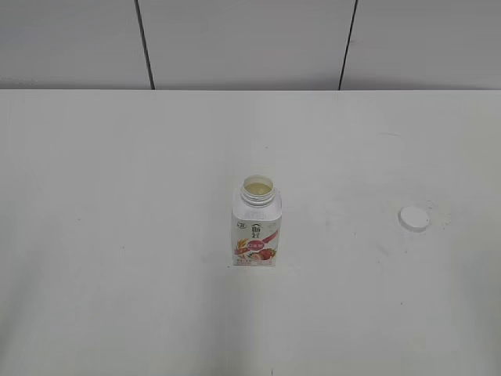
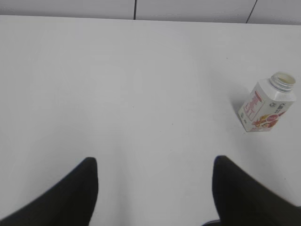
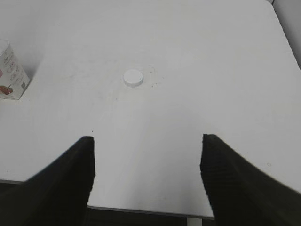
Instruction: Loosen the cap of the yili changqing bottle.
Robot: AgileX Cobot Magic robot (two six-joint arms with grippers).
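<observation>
Yili changqing bottle (image 1: 257,227) stands upright near the middle of the white table (image 1: 117,235), its neck open and pale contents showing at the mouth. Its cap (image 1: 413,218) is off and lies flat on the table well apart to the right, at about the same depth.

Only the exterior view shows bottle and cap whole together, and it shows neither arm. The left wrist view has the bottle (image 2: 267,103) at its far right, with side label and threaded neck visible, but no cap. The right wrist view has the cap (image 3: 133,77) ahead, left of centre, and only a sliver of the bottle (image 3: 10,73) at its left edge; it alone shows the table's near edge and right edge.

The left gripper (image 2: 155,188) has its two dark fingers (image 2: 70,197) spread wide over bare table, holding nothing. The right gripper (image 3: 148,176) is likewise spread wide and empty, the cap lying beyond its fingers (image 3: 235,188).
</observation>
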